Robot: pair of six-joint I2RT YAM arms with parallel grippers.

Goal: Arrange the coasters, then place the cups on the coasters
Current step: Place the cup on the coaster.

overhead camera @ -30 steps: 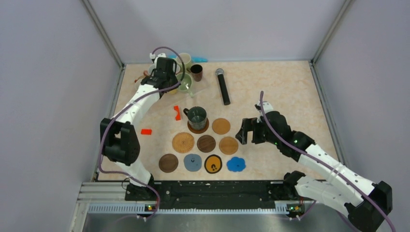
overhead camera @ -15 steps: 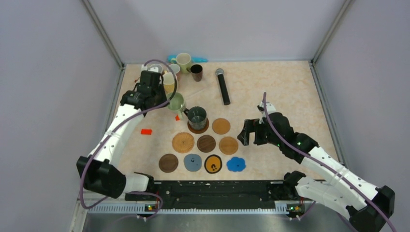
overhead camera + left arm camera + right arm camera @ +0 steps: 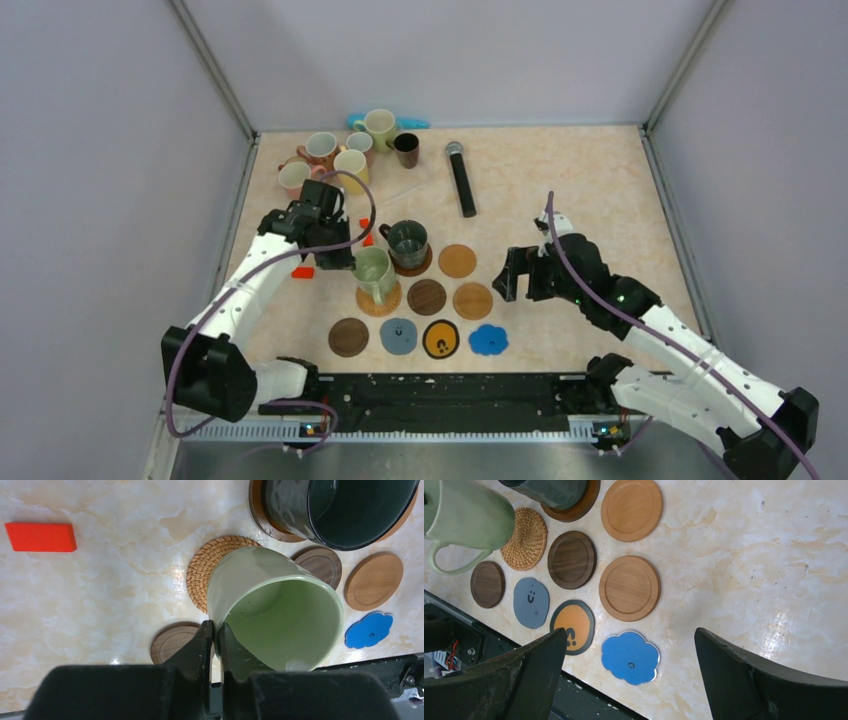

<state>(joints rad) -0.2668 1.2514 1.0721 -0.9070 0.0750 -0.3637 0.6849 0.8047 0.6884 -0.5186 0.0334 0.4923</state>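
My left gripper (image 3: pixel 352 262) (image 3: pixel 216 626) is shut on the rim of a pale green cup (image 3: pixel 373 270) (image 3: pixel 260 585), one finger inside and one outside. The cup hangs tilted over the woven coaster (image 3: pixel 380 303) (image 3: pixel 210 562); I cannot tell if they touch. A dark green cup (image 3: pixel 408 240) stands on a brown coaster (image 3: pixel 410 266). Several more coasters lie in rows: tan (image 3: pixel 458 261), dark (image 3: pixel 427 296), tan (image 3: pixel 472 300), brown (image 3: pixel 348 337), grey-blue (image 3: pixel 398 335), black-and-yellow (image 3: pixel 441 339), blue scalloped (image 3: pixel 488 340). My right gripper (image 3: pixel 503 272) (image 3: pixel 629 631) hovers open, holding nothing.
Several other cups cluster at the back left (image 3: pixel 321 148) (image 3: pixel 350 165) (image 3: pixel 380 125) (image 3: pixel 407 150). A black microphone (image 3: pixel 461 178) lies behind the coasters. A red block (image 3: pixel 302 272) sits left of the woven coaster. Grey walls close in the table on three sides.
My left arm has carried the pale green cup from the back-left cluster forward to over the woven coaster. The right arm has barely moved.
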